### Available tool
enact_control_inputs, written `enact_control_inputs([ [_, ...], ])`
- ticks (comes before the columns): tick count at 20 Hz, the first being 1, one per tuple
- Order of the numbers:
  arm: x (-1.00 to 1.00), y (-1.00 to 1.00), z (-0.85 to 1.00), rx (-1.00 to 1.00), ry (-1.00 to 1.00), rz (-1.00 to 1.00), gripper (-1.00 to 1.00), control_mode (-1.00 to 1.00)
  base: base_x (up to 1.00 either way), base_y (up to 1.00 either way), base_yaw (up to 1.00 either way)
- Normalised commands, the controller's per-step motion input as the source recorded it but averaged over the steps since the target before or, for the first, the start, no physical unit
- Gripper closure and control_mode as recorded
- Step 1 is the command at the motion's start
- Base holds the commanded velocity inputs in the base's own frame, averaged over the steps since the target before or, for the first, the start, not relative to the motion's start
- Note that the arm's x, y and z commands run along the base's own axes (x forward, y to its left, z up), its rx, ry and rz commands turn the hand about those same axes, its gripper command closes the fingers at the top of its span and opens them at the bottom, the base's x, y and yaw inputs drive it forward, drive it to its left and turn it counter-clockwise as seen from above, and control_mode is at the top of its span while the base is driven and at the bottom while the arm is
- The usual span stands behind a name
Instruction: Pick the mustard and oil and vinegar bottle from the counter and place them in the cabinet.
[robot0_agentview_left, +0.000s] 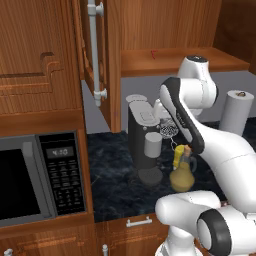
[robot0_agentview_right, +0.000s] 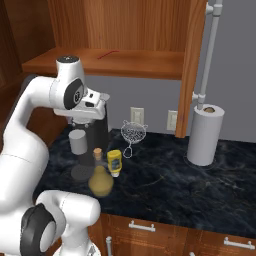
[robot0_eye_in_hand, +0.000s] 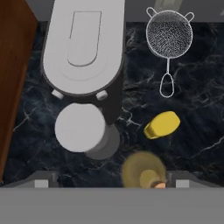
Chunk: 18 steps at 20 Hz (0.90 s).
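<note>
Gripper (robot0_eye_in_hand: 109, 183) high above the cruet (robot0_eye_in_hand: 143, 169) — finger gap cannot be told; mustard (robot0_eye_in_hand: 162, 124) just beside — a straight descent is advised.

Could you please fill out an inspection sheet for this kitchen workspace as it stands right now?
Surface: dark marbled counter, dry, no spills seen.
Job's things: mustard and oil and vinegar bottle upright on the counter, close together; cabinet door open, a small red mark on its shelf.
Clutter: coffee machine, wire strainer, paper towel roll.
Grippers: gripper above the cruet; fingers hold nothing, opening unclear.
Cables: nothing seen.
Surroundings: microwave, wall outlets.
</note>
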Motion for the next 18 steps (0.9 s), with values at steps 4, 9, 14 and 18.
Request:
enact_control_inputs([
  [4, -0.39, -0.01, -0.08, -0.01, -0.01, 0.0, -1.0, -1.0, 0.0, 0.0, 0.0],
  [9, -0.44, -0.01, -0.1, -0.05, -0.04, 0.0, -1.0, -1.0, 0.0, 0.0, 0.0],
  [14, -0.45, -0.01, -0.12, -0.09, -0.08, 0.0, -1.0, -1.0, 0.0, 0.0, 0.0],
  [18, -0.48, 0.0, -0.13, -0.08, -0.08, 0.0, -1.0, -1.0, 0.0, 0.0, 0.0],
])
